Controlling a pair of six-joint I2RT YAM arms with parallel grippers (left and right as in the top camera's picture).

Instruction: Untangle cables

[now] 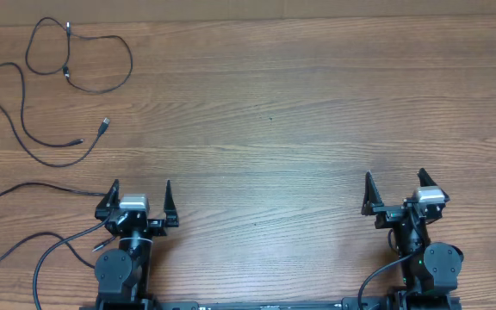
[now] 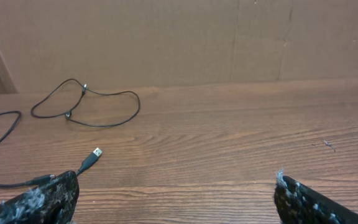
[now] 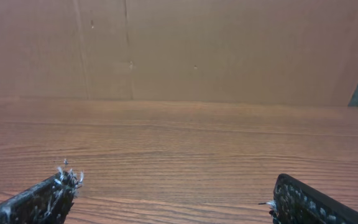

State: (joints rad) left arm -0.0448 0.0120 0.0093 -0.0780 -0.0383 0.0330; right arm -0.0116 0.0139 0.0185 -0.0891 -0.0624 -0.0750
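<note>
Wood-grain table [image 1: 274,112], brown cardboard backdrop [image 2: 166,37]

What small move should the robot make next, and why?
Probably move the left gripper forward and to its left, toward the cables. Both lie at the far left, untouched. Its jaws are open and it is the nearer one, while the right gripper sits far off on the other side.

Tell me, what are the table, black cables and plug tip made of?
The table looks like wood or wood-print laminate: brown grain lines, smooth dull finish. The cables seem rubber- or plastic-coated: thin, matte black, lying in floppy loops. The USB plug tip is probably metal: silvery and bright against its black body.
</note>
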